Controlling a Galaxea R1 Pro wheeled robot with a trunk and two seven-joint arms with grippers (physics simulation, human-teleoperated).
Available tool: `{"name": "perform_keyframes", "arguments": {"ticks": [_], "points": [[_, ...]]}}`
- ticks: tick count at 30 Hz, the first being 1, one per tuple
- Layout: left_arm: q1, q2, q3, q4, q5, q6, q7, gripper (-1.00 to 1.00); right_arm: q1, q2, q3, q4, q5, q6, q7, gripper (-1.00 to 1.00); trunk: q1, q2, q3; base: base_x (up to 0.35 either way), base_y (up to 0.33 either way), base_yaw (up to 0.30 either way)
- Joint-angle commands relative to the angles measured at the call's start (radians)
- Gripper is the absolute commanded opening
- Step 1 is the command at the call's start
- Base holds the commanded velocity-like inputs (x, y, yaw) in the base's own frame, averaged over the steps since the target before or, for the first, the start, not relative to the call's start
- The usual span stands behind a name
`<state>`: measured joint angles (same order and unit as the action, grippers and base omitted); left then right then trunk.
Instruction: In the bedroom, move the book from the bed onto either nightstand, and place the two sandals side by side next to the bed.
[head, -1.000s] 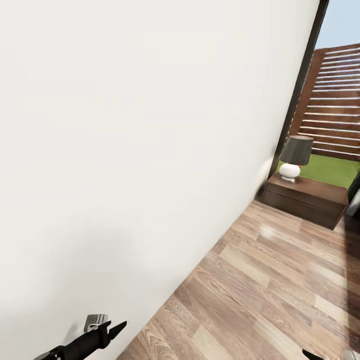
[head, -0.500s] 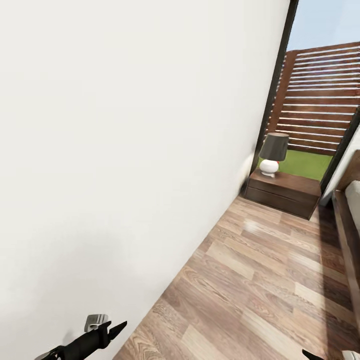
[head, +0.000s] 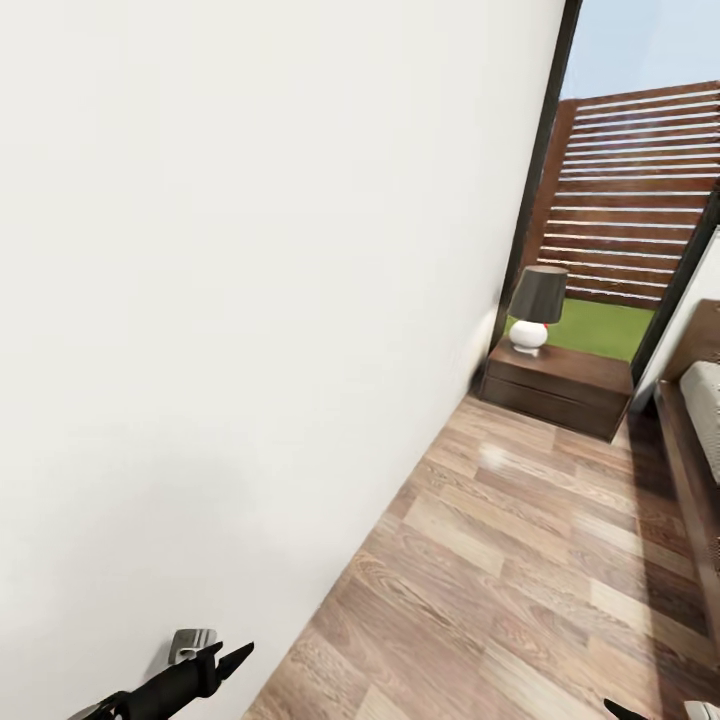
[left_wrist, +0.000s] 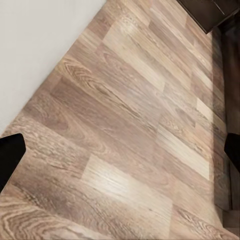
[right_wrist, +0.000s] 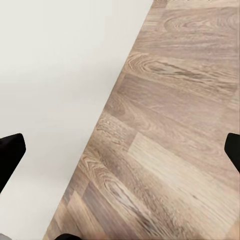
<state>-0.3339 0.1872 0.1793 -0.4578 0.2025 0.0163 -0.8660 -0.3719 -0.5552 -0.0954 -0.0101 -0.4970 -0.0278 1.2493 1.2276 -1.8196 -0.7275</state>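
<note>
Since a second ago your head camera has swung right, so the low dark-brown wooden nightstand (head: 557, 388) now sits nearer the picture's middle and the dark-framed bed with its pale-grey mattress (head: 703, 400) has come into sight at the right edge.

From the head view, you face a plain white wall (head: 250, 300) running along the left of a light wood-plank floor (head: 520, 560). The nightstand stands against that wall at the far end, carrying a white round-bodied lamp with a dark shade (head: 535, 306). Behind it a tall dark-framed window (head: 640, 180) shows a slatted brown fence and green grass. Your left hand (head: 225, 662) pokes in at the bottom, close to the wall; whether it is released or clenched you cannot tell from here.

From the left wrist view, your left hand's black fingertips (left_wrist: 10, 157) sit at opposite edges, spread wide and holding nothing, above bare planks.

From the right wrist view, your right hand's fingertips (right_wrist: 10, 155) are likewise spread apart and empty, over the seam where wall meets floor.
</note>
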Motion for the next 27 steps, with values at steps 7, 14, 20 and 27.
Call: {"name": "perform_keyframes", "arguments": {"ticks": [7, 14, 20, 27], "points": [[-0.001, 0.0, 0.002, 0.001, 0.003, 0.002, -0.004, 1.0, -0.001, 0.0, -0.008, 0.001, 0.008, -0.003, 0.002, 1.0, 0.0, 0.0, -0.004, 0.014, 0.0, -0.215], [-0.001, 0.0, 0.002, 0.001, 0.003, 0.001, -0.004, 1.0, -0.001, 0.0, -0.008, 0.001, 0.008, -0.003, 0.002, 1.0, 0.0, 0.0, -0.007, 0.001, 0.0, -0.26], [-0.001, 0.0, 0.002, 0.001, 0.003, 0.001, -0.004, 1.0, -0.001, 0.0, -0.008, 0.001, 0.008, -0.003, 0.002, 1.0, 0.0, 0.0, -0.009, 0.0, 0.0, -0.263], [-0.001, 0.0, 0.002, 0.001, 0.003, 0.001, -0.004, 1.0, -0.001, 0.0, -0.008, 0.001, 0.008, -0.003, 0.002, 1.0, 0.0, 0.0, -0.013, 0.0, 0.0, -0.262]]}}
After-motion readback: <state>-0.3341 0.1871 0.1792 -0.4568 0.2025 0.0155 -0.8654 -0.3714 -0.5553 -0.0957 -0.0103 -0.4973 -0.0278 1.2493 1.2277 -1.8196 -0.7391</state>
